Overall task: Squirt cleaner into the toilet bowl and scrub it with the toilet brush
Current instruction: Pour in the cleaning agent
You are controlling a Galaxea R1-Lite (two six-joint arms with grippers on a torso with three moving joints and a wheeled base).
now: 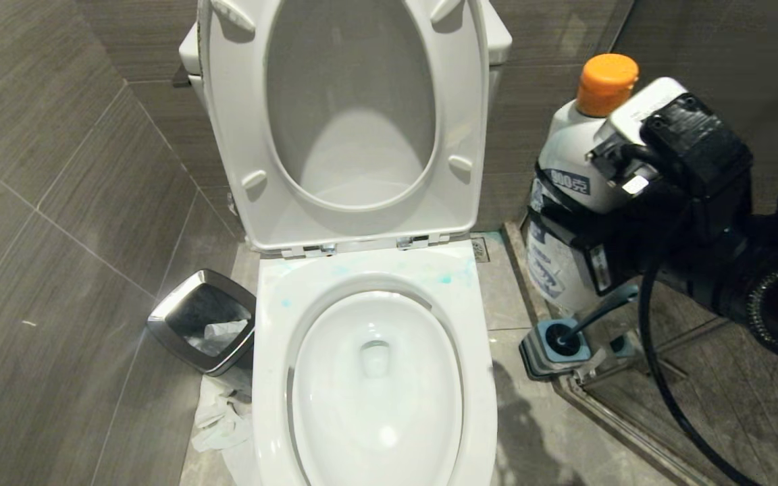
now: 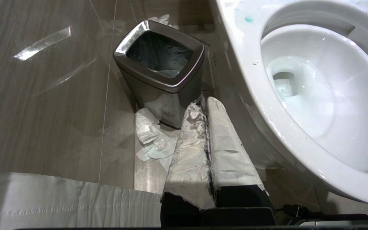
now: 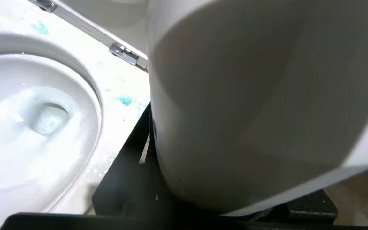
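Note:
The white cleaner [image 1: 568, 155] with its orange cap [image 1: 606, 82] hangs upright in the air to the right of the toilet, and my right gripper [image 1: 564, 229] is shut around its middle. In the right wrist view the cleaner [image 3: 251, 95] fills most of the picture, with one black finger [image 3: 126, 159] against its side. The toilet bowl [image 1: 271, 337] stands open with seat and lid raised, and its rim [image 3: 107, 64] carries light blue spots. Below the bottle, the toilet brush [image 1: 598, 312] leans in its square holder [image 1: 558, 345]. My left gripper [image 2: 204, 105], wrapped in white paper, is shut and low beside the toilet bowl [image 2: 267, 121].
A small steel waste bin [image 1: 203, 320] stands on the floor left of the toilet, also in the left wrist view [image 2: 158, 57]. Crumpled paper [image 1: 220, 418] lies in front of it. A tiled wall runs along the left. A raised floor threshold [image 1: 605, 412] passes under the brush holder.

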